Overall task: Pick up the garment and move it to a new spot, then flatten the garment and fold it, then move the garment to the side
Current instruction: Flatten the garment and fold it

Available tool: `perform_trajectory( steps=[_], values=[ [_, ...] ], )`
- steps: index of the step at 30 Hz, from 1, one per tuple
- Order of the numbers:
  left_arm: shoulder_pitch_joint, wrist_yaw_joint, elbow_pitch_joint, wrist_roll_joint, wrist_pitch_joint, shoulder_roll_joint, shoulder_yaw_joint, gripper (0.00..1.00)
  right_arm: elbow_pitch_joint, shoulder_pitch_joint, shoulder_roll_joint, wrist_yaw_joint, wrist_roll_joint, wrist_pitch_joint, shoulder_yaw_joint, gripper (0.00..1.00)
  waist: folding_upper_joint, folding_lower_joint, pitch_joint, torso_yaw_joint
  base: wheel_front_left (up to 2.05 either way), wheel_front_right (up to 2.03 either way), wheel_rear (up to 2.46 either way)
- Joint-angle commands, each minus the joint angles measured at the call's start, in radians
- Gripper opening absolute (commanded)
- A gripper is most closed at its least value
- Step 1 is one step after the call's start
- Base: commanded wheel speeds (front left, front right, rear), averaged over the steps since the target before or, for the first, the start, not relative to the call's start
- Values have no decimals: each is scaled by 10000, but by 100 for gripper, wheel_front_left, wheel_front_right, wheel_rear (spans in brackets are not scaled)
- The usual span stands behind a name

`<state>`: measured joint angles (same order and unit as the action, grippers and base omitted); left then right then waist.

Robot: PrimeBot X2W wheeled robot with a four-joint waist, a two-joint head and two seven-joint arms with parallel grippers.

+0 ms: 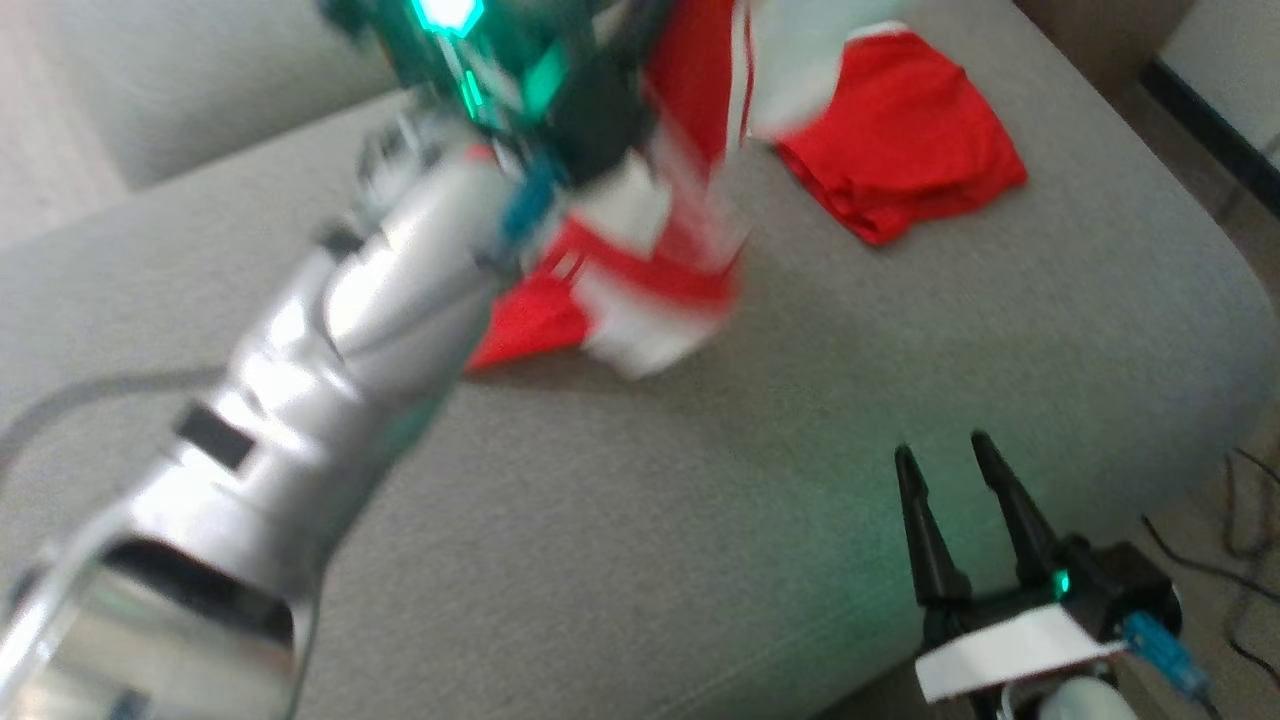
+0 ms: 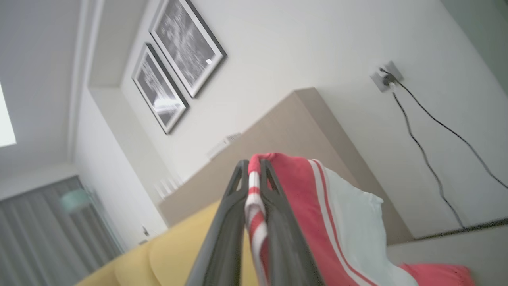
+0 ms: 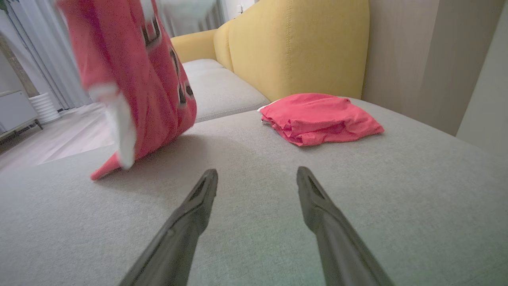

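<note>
A red and white garment [image 1: 650,270] hangs blurred above the grey sofa seat [image 1: 700,520], its lower end touching the cushion. My left gripper [image 2: 254,167] is shut on a striped edge of the garment [image 2: 309,206], held high with its fingers pointing toward the wall. In the right wrist view the hanging garment [image 3: 135,87] is at the upper left. My right gripper [image 1: 945,455] stands open low at the seat's front right, with nothing between its fingers [image 3: 202,190].
A second, folded red garment [image 1: 900,150] lies at the far right of the seat, also seen as the red pile [image 3: 317,117]. A yellow sofa back [image 3: 293,43] rises behind. Cables [image 1: 1230,560] trail on the floor at the right.
</note>
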<state>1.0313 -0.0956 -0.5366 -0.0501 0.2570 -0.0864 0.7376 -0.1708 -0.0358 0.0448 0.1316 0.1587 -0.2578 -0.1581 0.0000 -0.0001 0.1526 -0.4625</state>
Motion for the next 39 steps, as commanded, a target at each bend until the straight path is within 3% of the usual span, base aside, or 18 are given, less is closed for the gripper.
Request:
perform_trajectory(
  steps=[1,5,8,14,18,19,20,21,22,25,29,34,39],
  values=[
    [987,55,462,43,47,-337,-617,0,255,-54,56,-9,-24,-40,-197,100,0,1,-645,535,0,0,0],
    [1629,124,768,-259,47,-635,-1275,0,266,-370,55,-9,-155,-40,47,100,0,1,-1156,1285,0,0,0],
    [1024,157,1000,-764,47,-1067,-1816,0,333,-581,55,-9,-233,-40,257,100,0,1,-1451,1872,0,0,0],
    [-2320,17,1443,-1970,-91,-2148,-2500,0,494,-1030,55,-9,-325,-40,775,100,0,1,-1564,3272,0,0,0],
    [-5156,-158,1403,-3346,-345,-2342,-3102,0,543,-1140,55,-9,-400,-40,873,100,0,1,-1391,3886,0,0,0],
    [-5781,-51,1259,-3925,-533,-2216,-3299,36,562,-1130,55,-9,-405,-40,907,100,0,1,-1304,4033,0,0,0],
    [-5781,-51,1259,-3925,-533,-2216,-3299,36,562,-1130,55,-9,-405,-40,907,100,0,1,-1304,4033,0,0,0],
    [-6278,-3,1077,-4354,-671,-2177,-3489,92,562,-1096,55,-9,-421,-40,887,100,0,1,-1237,4117,0,0,0],
    [-6638,-5,919,-4660,-698,-2167,-3675,100,564,-1058,56,-9,-439,-40,857,100,0,1,-1161,4200,0,0,0],
    [-7179,33,587,-5115,-674,-2278,-4012,100,562,-897,89,-9,-463,-40,791,100,0,1,-973,4315,0,0,0],
    [-6835,282,927,-5138,-832,-2836,-4149,100,648,-686,217,-9,-448,-40,768,100,0,1,-623,4343,0,0,0],
    [-5453,1290,1606,-4847,-1815,-3418,-3559,100,698,-450,350,-9,-446,-40,670,100,0,1,-72,4170,0,0,0],
    [-3510,1983,1262,-4387,-3648,-3710,-2490,100,743,42,464,-9,-381,-40,440,100,0,1,788,3675,0,0,0]
  ],
)
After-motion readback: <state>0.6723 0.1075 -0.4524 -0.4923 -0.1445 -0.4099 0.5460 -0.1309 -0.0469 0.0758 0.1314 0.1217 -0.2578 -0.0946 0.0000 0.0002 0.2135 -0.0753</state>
